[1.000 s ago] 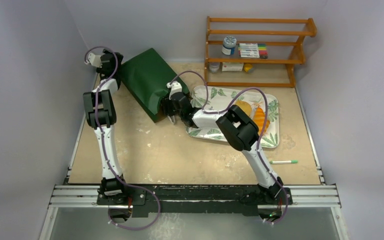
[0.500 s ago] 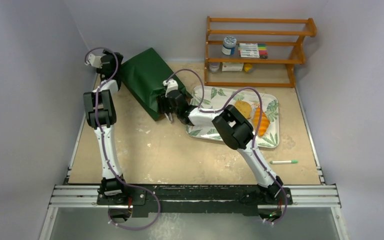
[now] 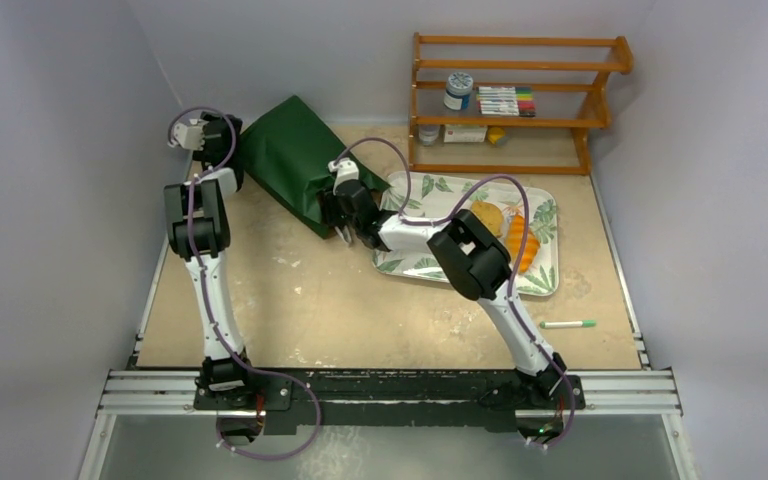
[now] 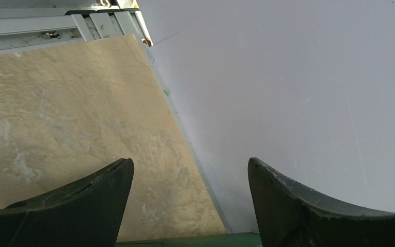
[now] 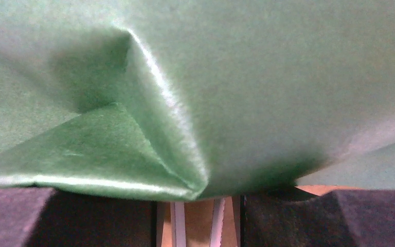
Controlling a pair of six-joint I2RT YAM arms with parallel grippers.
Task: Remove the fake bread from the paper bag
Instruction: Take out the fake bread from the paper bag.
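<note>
The dark green paper bag (image 3: 290,155) lies on its side at the back left, its mouth toward the tray. My right gripper (image 3: 344,212) is at the mouth end. In the right wrist view a green fold of the bag (image 5: 185,92) fills the frame and lies over my right gripper (image 5: 198,203); its jaws stand a little apart. My left gripper (image 3: 226,138) is at the bag's far end, open and empty (image 4: 190,172), with a green strip of the bag (image 4: 195,240) below it. A speckled tan bread piece (image 3: 486,216) and an orange croissant (image 3: 523,245) lie on the leaf-patterned tray (image 3: 415,265).
A wooden shelf (image 3: 515,105) with a jar, markers and small boxes stands at the back right. A green-capped pen (image 3: 567,324) lies on the table at the right. The side wall (image 4: 298,92) is close beside my left gripper.
My right gripper has barely moved at the bag's mouth end. The bag's mouth end has shifted slightly. The left arm has barely moved.
</note>
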